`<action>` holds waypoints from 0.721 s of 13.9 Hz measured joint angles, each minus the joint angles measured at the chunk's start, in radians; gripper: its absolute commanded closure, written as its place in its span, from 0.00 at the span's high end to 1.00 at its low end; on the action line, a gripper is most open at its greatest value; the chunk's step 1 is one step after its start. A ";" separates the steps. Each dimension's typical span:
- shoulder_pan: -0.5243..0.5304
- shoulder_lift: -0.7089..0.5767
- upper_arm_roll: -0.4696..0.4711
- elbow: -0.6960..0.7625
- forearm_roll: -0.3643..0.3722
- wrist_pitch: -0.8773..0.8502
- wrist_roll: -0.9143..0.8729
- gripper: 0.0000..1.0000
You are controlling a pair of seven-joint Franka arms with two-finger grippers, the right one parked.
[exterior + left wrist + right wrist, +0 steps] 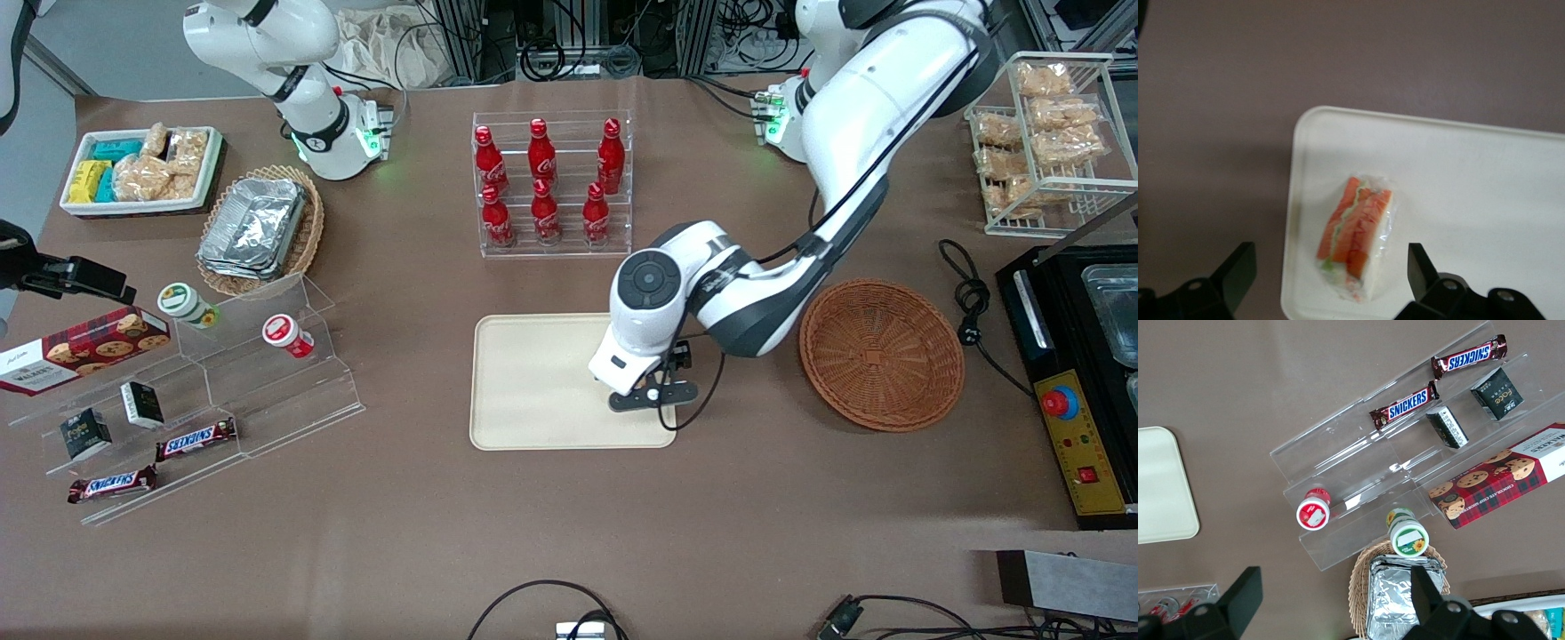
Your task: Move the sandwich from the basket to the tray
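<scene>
On the brown table [551, 533], nearest the front camera among the task items, lies the tray [533, 391], flat and cream-beige with rounded corners. The sandwich [1357, 245] lies on the tray, near one of its corners and close to the rim, as the left wrist view shows; its orange and green filling edge faces up inside the clear wrap. In the front view the sandwich is hidden by the arm.

The gripper [642, 397] of the left arm hangs above the tray, over the end nearest the basket. Its fingers [1238, 270] are spread wide, one on each side of the sandwich, and neither touches it; nothing is held.

The basket [882, 354], round and reddish-brown wicker, sits just beside the tray toward the working arm's end of the table, apart from the tray rim. No item is visible inside it.

Farther from the front camera than the tray stands a clear rack [553, 182] with six red bottles [544, 212], upright in two rows.
</scene>
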 measured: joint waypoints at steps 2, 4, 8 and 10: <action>0.038 -0.077 0.000 0.004 -0.053 -0.049 0.029 1.00; 0.092 -0.157 0.001 0.006 -0.096 -0.122 0.086 1.00; 0.236 -0.280 0.005 0.007 -0.151 -0.195 0.206 1.00; 0.291 -0.311 0.006 0.006 -0.160 -0.199 0.228 1.00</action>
